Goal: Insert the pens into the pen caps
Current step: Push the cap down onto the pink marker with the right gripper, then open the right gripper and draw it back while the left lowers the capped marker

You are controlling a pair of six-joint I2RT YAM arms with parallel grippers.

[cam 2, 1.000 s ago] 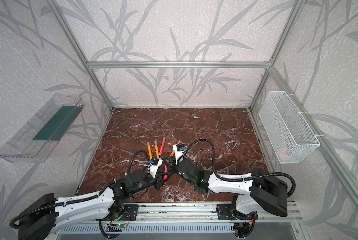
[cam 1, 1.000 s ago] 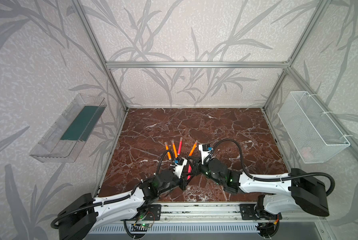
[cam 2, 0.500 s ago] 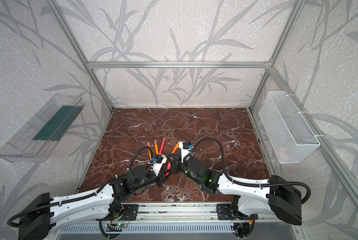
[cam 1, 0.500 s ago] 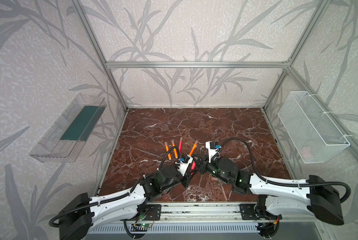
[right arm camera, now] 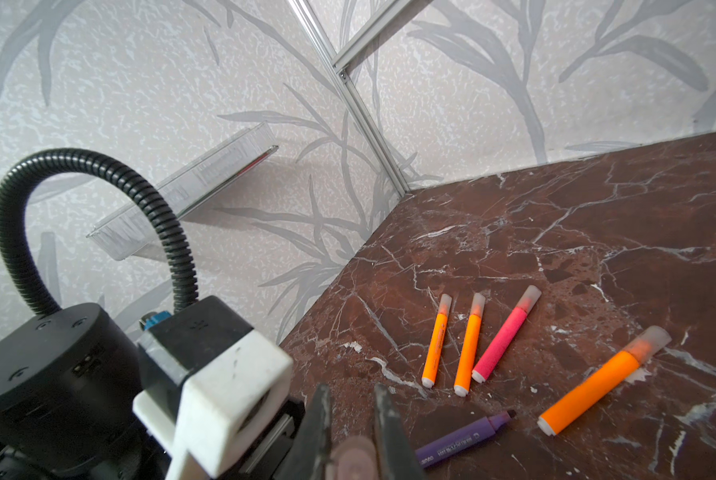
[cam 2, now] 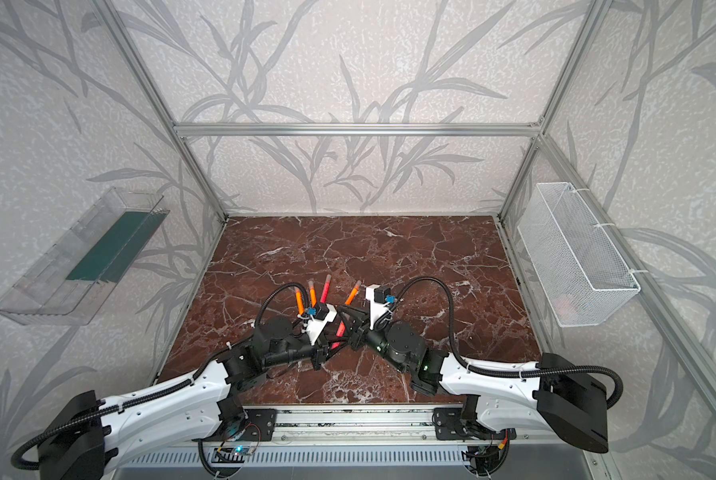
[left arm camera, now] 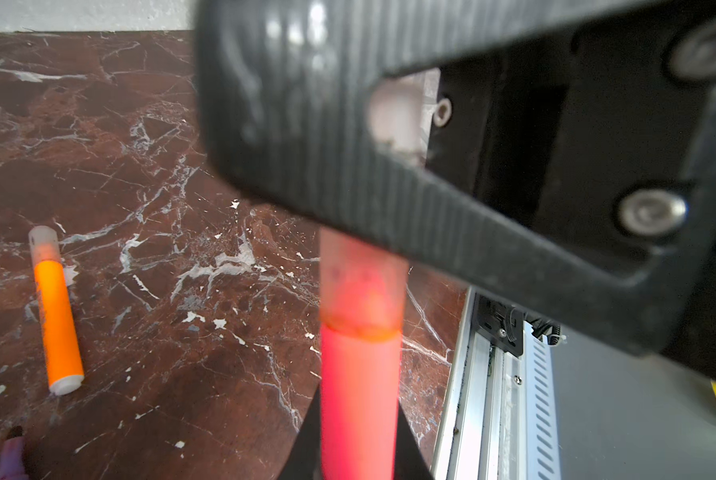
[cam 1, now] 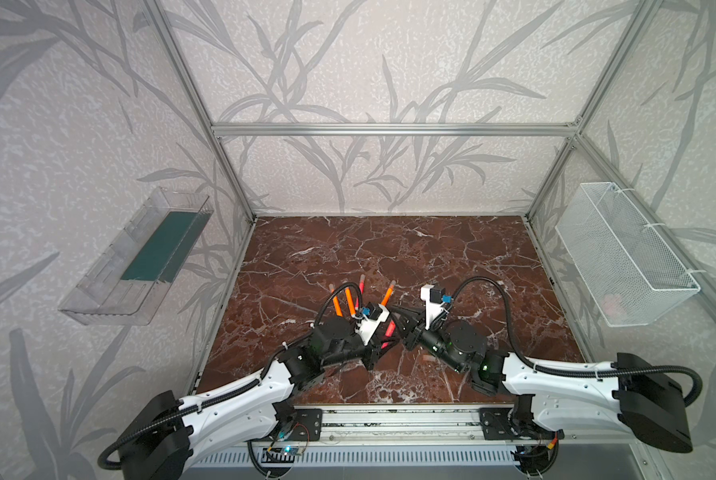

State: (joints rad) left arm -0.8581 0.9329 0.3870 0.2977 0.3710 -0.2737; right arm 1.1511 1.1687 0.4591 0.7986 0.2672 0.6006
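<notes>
The left claw (left arm camera: 358, 440) is clamped tight on the barrel of a red-pink pen (left arm camera: 358, 395), held up near the front middle of the tabletop (right arm camera: 597, 228). The right claw (right arm camera: 351, 415) is closed just as tight on a cap (left arm camera: 362, 291). In the left wrist view that cap sits over the pen's tip, its rim meeting the coloured barrel. This pair looks joined, though whether it has clicked home I cannot tell.

Just beyond the claws lies the purple pen (right arm camera: 464, 436) with its tip bare, probably the last one to do. I cannot find its cap. Farther back lie four capped pens (right arm camera: 469, 345), three orange and one red-pink.

Compared with the top views a second ago, the right arm has swung its elbow out to the right. Its wrist has shifted the same way, and the left wrist has followed a little. Over the last half second almost nothing moves, which suggests a pressing or settling phase. The capped pens have not stirred. Those small views do not show whether the cap was already on.
</notes>
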